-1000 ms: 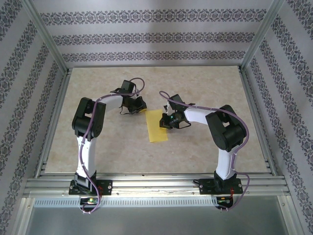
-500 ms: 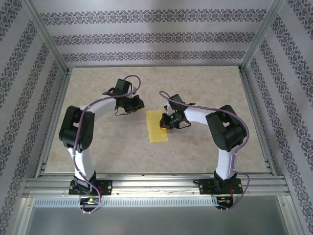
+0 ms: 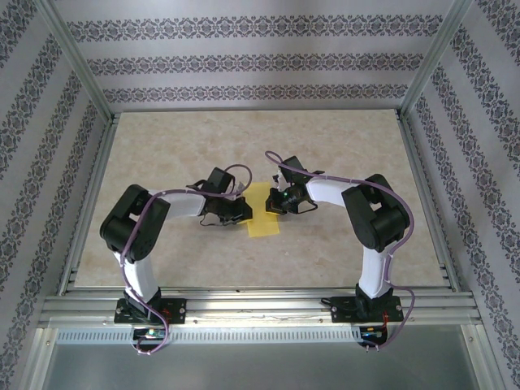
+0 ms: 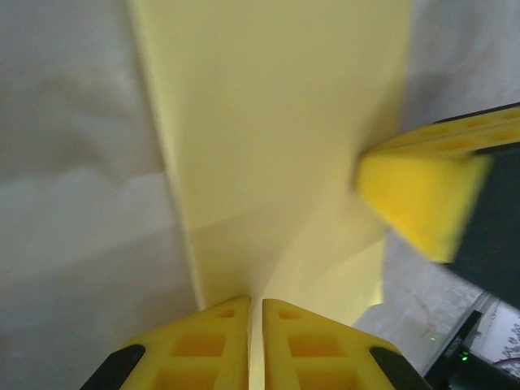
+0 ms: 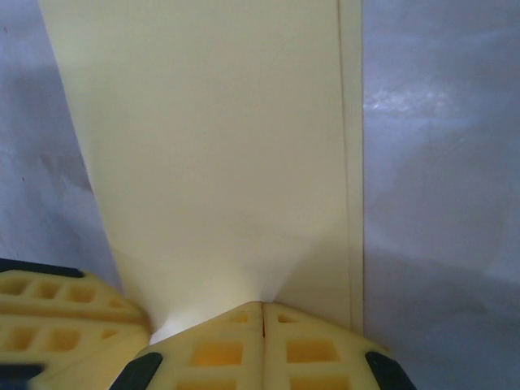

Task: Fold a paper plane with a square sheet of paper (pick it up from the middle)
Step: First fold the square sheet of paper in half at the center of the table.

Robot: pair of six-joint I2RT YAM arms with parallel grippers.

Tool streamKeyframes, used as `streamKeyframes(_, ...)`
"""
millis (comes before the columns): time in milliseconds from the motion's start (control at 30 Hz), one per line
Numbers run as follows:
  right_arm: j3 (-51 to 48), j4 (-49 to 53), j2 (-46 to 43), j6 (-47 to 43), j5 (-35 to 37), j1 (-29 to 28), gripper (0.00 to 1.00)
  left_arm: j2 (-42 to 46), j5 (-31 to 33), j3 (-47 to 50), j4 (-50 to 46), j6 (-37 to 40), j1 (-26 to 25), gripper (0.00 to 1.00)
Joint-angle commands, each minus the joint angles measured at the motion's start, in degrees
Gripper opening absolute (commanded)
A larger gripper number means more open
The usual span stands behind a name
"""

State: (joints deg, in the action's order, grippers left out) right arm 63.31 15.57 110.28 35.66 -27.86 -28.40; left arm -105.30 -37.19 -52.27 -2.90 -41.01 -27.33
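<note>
While the square sheet of paper (image 3: 263, 223), folded to a narrow yellow strip, lies on the table (image 3: 341, 146), both arms are right at it. Left gripper (image 3: 241, 210) is on its left edge, jaws nearly together, sliding over the paper with nothing between them. Right gripper (image 3: 274, 201) is on its right edge, jaws pressed tight, holding the paper down flat under the fingertips.
</note>
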Motion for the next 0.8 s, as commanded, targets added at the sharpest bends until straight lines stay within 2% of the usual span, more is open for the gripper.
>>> streamKeyframes(0,-1.24,6.24,1.43,0.24,4.83,-0.78,0.00,-0.17,-0.43,4.23,3.81,0.61,-0.13,0.14)
streamKeyframes(267,-1.35,6.04,1.43,0.42,4.91,-0.69,0.00,6.24,0.68,6.35,-1.38,3.18,-0.09,0.18)
streamKeyframes(400,-1.42,6.14,1.25,0.31,4.75,-0.69,0.00,9.70,-1.30,5.12,1.42,-0.55,-0.84,0.19)
streamKeyframes(567,-1.89,6.14,0.82,0.35,5.17,-0.67,0.00,7.23,-4.73,5.14,8.55,-7.22,-3.65,0.16)
streamKeyframes(767,-1.82,5.68,1.17,0.73,4.65,-0.76,0.00,3.45,-4.21,7.38,9.04,-6.27,-4.65,0.15)
